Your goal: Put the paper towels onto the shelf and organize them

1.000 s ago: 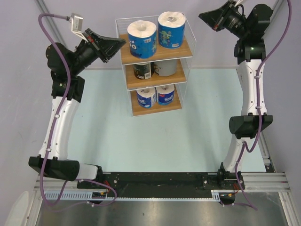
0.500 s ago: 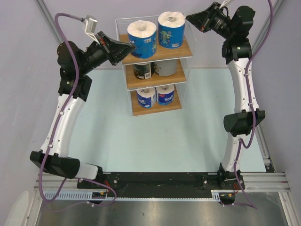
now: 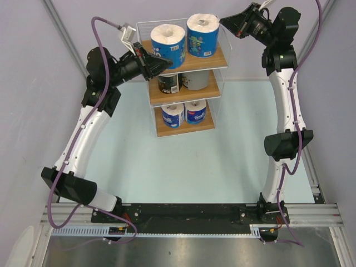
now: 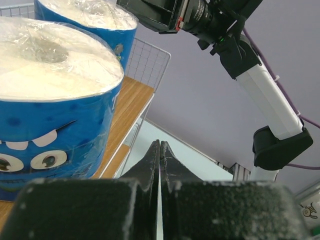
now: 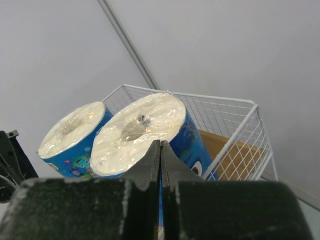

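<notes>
Rolls (image 3: 167, 43) stand upright on shelf (image 3: 179, 129), axes vertical.

**Inspector:** Left side, what moved?

**Assessor:** The left pincer (image 3: 162, 63) travelled toward 3 o'clock across both intervals. It now sits close against the 7 o'clock flank of the blue roll (image 3: 168, 44) at the 9 o'clock end of the shelf's (image 3: 218, 57) top tier.

**Inspector:** Right side?

**Assessor:** The right pincer (image 3: 227, 22) shifted toward 9 o'clock during the first interval only, arriving at that tier's 2 o'clock corner.

Blue wrapper, cartoon eyes, on roll (image 4: 55, 125) — shelf (image 3: 221, 57) boards brown.
</notes>
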